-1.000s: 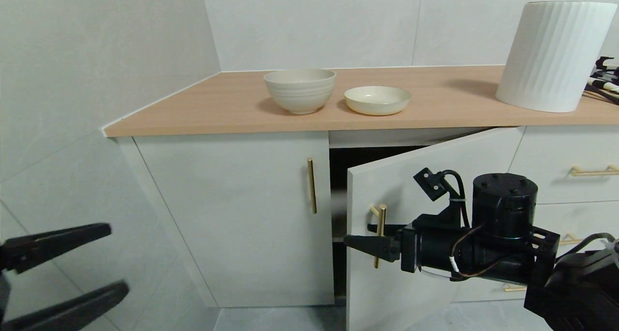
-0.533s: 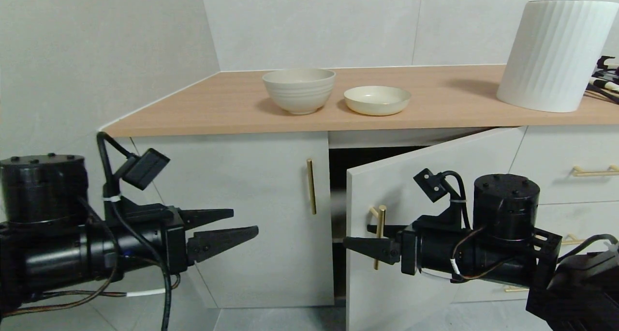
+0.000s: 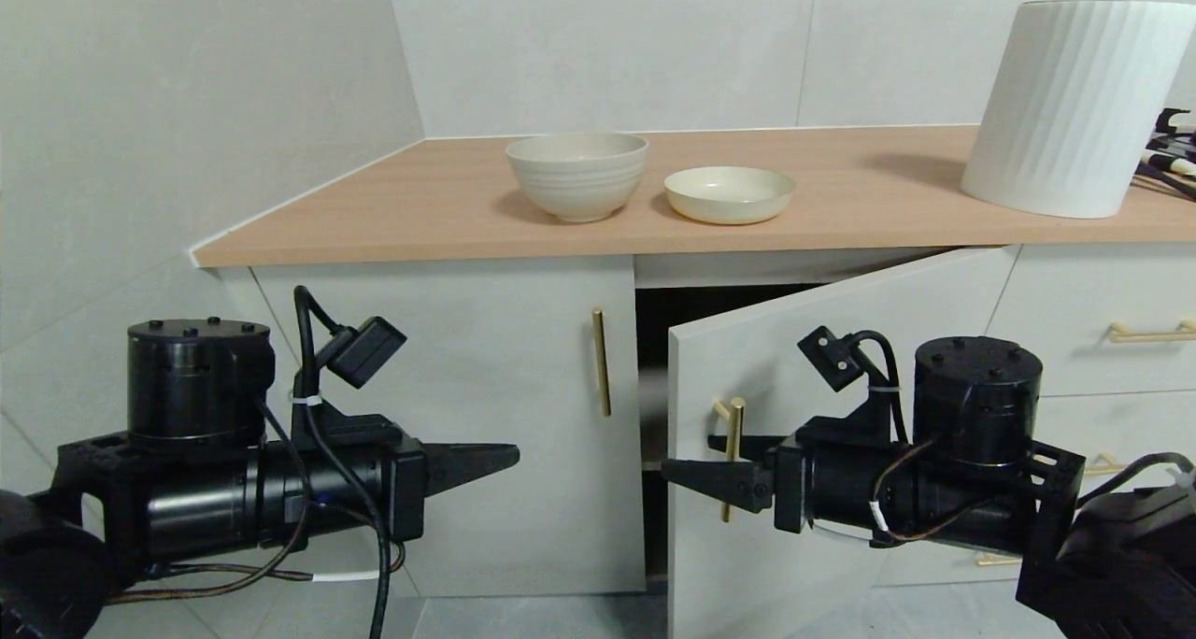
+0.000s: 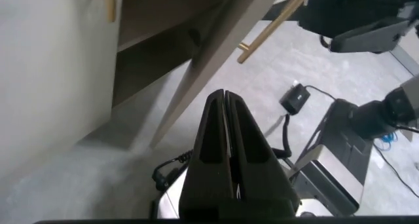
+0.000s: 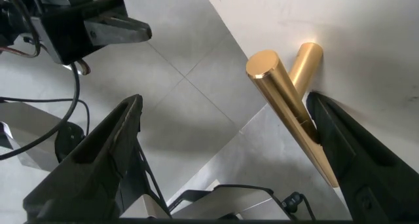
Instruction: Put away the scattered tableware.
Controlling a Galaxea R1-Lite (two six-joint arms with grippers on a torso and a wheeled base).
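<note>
A deep ribbed cream bowl [image 3: 577,174] and a shallow cream dish [image 3: 729,193] stand side by side on the wooden counter [image 3: 392,214]. Below them the right cabinet door [image 3: 804,340] is ajar, showing a dark inside. My right gripper [image 3: 691,454] [image 5: 224,99] is open, one finger on each side of that door's brass handle [image 3: 735,433] [image 5: 291,103]; the handle lies close to one finger. My left gripper [image 3: 505,454] [image 4: 224,93] is shut on nothing and is held in front of the closed left door [image 3: 448,415], well below the counter.
A tall white ribbed container [image 3: 1074,106] stands at the counter's right, with dark cables [image 3: 1168,149] beyond it. Drawers with brass pulls [image 3: 1145,329] lie right of the open door. The left door's handle [image 3: 603,359] is near the gap. A tiled wall closes the left side.
My left arm has swung in from the lower left to in front of the left door, and its fingers have gone from open to shut. The right arm has stayed at the handle.
</note>
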